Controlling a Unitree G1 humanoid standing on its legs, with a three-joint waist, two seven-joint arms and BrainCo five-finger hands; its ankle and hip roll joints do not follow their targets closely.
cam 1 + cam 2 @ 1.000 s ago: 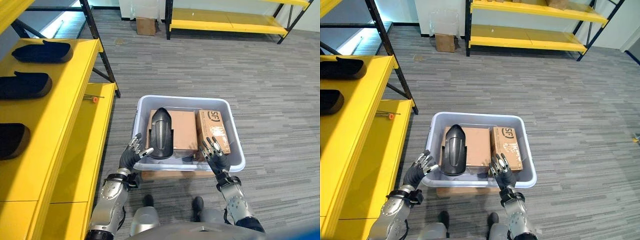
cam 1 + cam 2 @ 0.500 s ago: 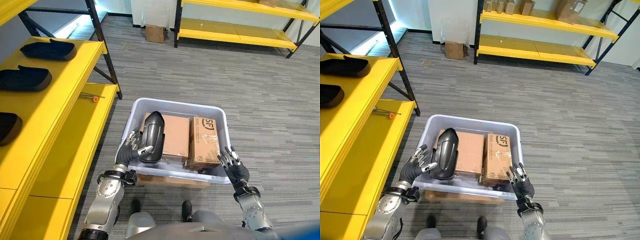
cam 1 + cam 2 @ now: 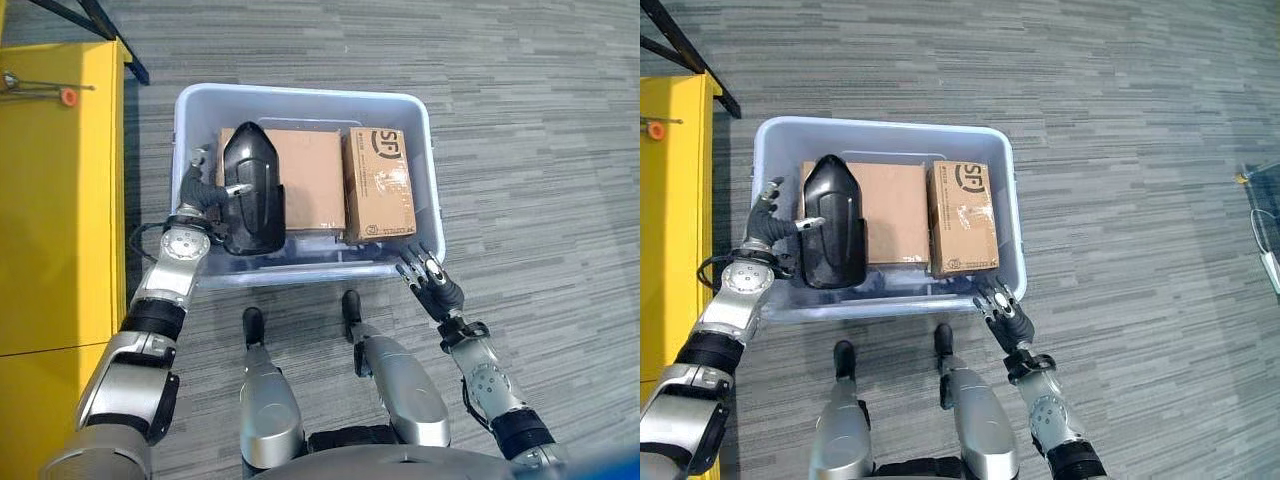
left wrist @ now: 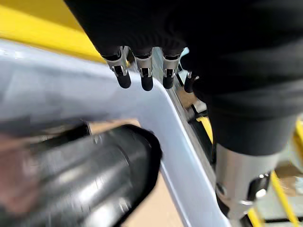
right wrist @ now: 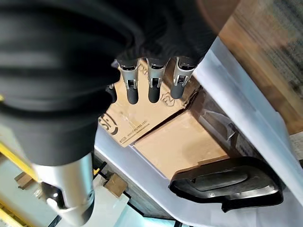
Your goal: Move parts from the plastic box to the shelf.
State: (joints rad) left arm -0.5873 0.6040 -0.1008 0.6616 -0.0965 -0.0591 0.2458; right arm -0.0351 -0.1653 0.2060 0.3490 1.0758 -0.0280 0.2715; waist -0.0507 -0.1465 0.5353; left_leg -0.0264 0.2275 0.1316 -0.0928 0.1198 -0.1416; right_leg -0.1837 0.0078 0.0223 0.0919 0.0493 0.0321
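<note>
The pale plastic box (image 3: pixel 300 98) stands on a brown cardboard carton in front of me. A black moulded part (image 3: pixel 250 190) lies along its left side, partly on a cardboard carton. My left hand (image 3: pixel 197 200) is at the box's left wall beside the part. Its fingers (image 4: pixel 142 71) are straight over the rim and its thumb rests against the part (image 4: pixel 94 179). My right hand (image 3: pixel 430 285) hangs open outside the box's near right corner and touches nothing; its straight fingers (image 5: pixel 151 80) show in the right wrist view. The yellow shelf (image 3: pixel 60 200) runs along the left.
Two cardboard cartons (image 3: pixel 310 180) (image 3: pixel 380 185) fill most of the box. A small orange-tipped tool (image 3: pixel 67 96) lies on the shelf's lower board. Grey striped carpet (image 3: pixel 530 150) stretches to the right and beyond the box.
The camera has tilted down, so the upper shelf boards have left the picture. My right hand has drawn back from the box's near rim to outside its right corner. The left hand stays by the part.
</note>
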